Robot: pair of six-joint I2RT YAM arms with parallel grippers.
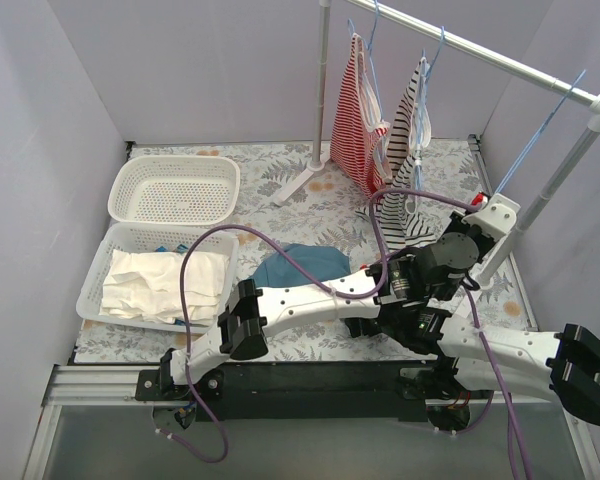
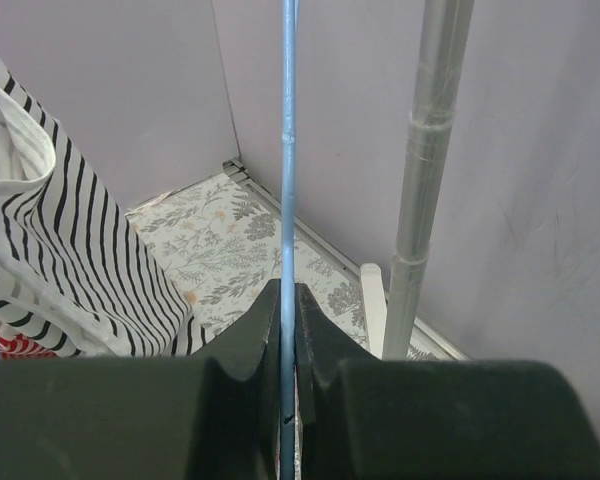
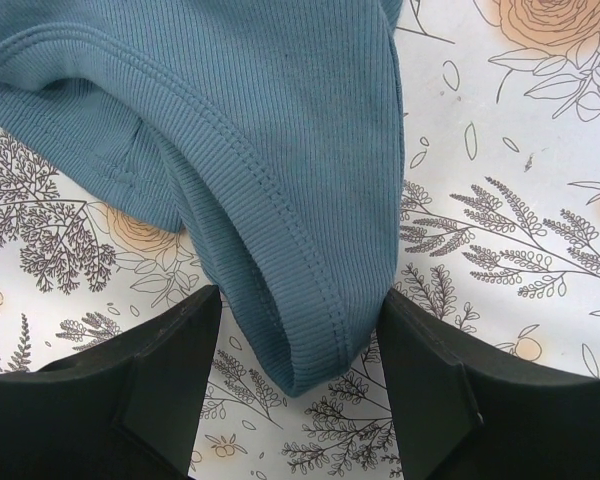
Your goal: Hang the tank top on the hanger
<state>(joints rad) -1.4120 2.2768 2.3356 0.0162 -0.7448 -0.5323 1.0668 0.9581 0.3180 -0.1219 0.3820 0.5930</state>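
The teal-blue tank top [image 1: 302, 262] lies crumpled on the floral table, partly under my left arm. In the right wrist view a folded, stitched edge of the tank top [image 3: 280, 180] lies flat between my right gripper's [image 3: 300, 300] open fingers, which stand on either side of it. That gripper [image 1: 365, 322] hangs low beside the top's near right edge. My left gripper [image 1: 490, 215] is shut on the thin light-blue wire hanger [image 1: 540, 135], which slants up to the rack bar. The hanger wire [image 2: 287, 150] runs straight up out of the closed left gripper [image 2: 287, 300].
A metal clothes rack [image 1: 500, 55] stands at the back right, its upright pole [image 2: 425, 170] close to my left gripper. A red-and-white striped top [image 1: 355, 115] and a black-and-white striped top [image 1: 405, 150] hang on it. Two white baskets [image 1: 175, 188] sit left, the nearer one holding white cloth [image 1: 165, 280].
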